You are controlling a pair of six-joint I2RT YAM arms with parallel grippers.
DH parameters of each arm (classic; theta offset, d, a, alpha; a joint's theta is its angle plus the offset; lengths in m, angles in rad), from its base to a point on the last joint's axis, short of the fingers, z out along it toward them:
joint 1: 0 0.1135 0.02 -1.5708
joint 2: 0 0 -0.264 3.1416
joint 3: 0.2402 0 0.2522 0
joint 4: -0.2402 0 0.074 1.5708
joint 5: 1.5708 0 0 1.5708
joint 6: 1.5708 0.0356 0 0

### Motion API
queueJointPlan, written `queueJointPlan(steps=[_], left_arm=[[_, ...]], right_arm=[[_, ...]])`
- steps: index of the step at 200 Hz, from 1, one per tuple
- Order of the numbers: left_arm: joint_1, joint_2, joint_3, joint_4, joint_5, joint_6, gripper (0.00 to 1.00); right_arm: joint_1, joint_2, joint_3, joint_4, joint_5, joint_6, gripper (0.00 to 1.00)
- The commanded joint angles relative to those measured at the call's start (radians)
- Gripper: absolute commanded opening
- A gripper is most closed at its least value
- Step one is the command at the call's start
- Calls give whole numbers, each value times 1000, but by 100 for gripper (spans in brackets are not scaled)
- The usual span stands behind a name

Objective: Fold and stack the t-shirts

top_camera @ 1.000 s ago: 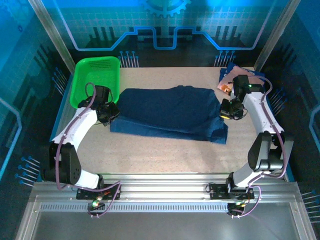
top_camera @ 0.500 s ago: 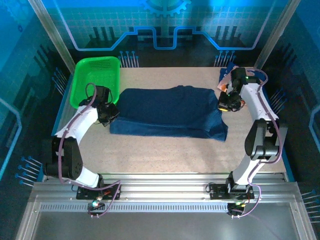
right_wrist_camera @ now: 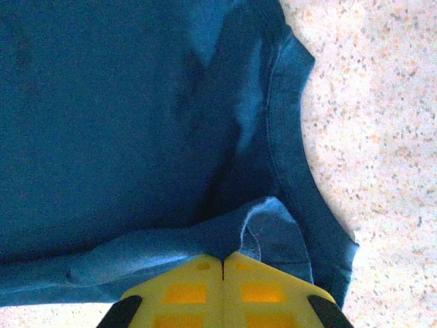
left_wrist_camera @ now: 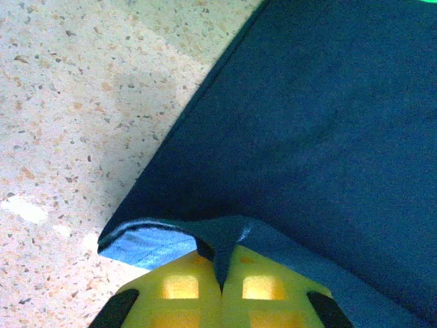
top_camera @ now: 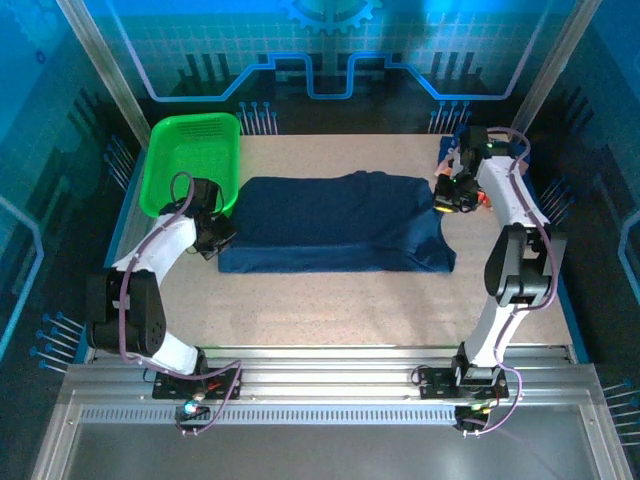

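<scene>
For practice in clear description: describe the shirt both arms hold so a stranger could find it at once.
Start at the speckled table; across its middle lies a dark navy t-shirt, folded into a wide band. The left gripper and right gripper each pinch one end. Unlike the rigid bright green basket beside it, it is soft, dark cloth.

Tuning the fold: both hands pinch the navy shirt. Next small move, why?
Probably lower both pinched edges, then open both grippers: left hand and right hand are shut on raised t-shirt cloth, fold not laid flat.
</scene>
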Motion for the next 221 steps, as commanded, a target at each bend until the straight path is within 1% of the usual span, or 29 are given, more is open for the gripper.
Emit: queueJointPlan(steps=[1, 41, 59, 69, 75, 82, 95, 102, 119, 132, 142, 154, 164, 184, 198, 209, 221], left_arm=[[16, 31, -7, 0, -34, 22, 0], [15, 149, 53, 38, -23, 23, 0], [14, 195, 103, 56, -1, 21, 24], [3, 199, 135, 57, -4, 16, 44], [-7, 199, 158, 51, -6, 16, 54], [-21, 197, 188, 36, -5, 16, 59], [-57, 188, 242, 2, -4, 19, 64], [-86, 178, 260, -12, -8, 21, 65], [-150, 145, 261, -37, -29, -2, 67], [-183, 112, 230, -46, -46, -36, 71], [-192, 85, 199, -48, -44, -52, 72], [-199, 47, 152, -31, -29, -60, 74], [-205, 22, 111, -14, -11, -70, 75], [-219, -5, 36, 36, 30, -75, 75], [-223, 2, -1, 75, 57, -86, 74], [-228, 17, -17, 117, 88, -94, 73], [-236, 41, -24, 156, 94, -95, 73]], right_arm=[[7, 40, 52, -6, -24, -17, 0], [15, 114, 108, -4, -19, -21, 0], [18, 159, 143, -7, -24, -19, 0], [20, 186, 165, -9, -29, -16, 0], [21, 204, 181, -10, -29, -11, 1], [23, 225, 205, -13, -31, -8, 2], [24, 272, 255, -24, -34, -1, 5], [24, 298, 286, -24, -44, 4, 8], [25, 358, 352, -10, -64, 28, 21], [21, 386, 393, 8, -103, 46, 41], [20, 372, 399, 15, -110, 50, 49], [20, 306, 341, 38, -81, 37, 62], [14, 231, 256, 61, -67, 24, 67], [-12, 60, 29, 99, -104, 11, 71], [-23, -39, -136, 106, -102, 8, 71], [-32, -97, -259, 125, -99, 14, 71], [-43, -139, -379, 164, -86, 29, 70]])
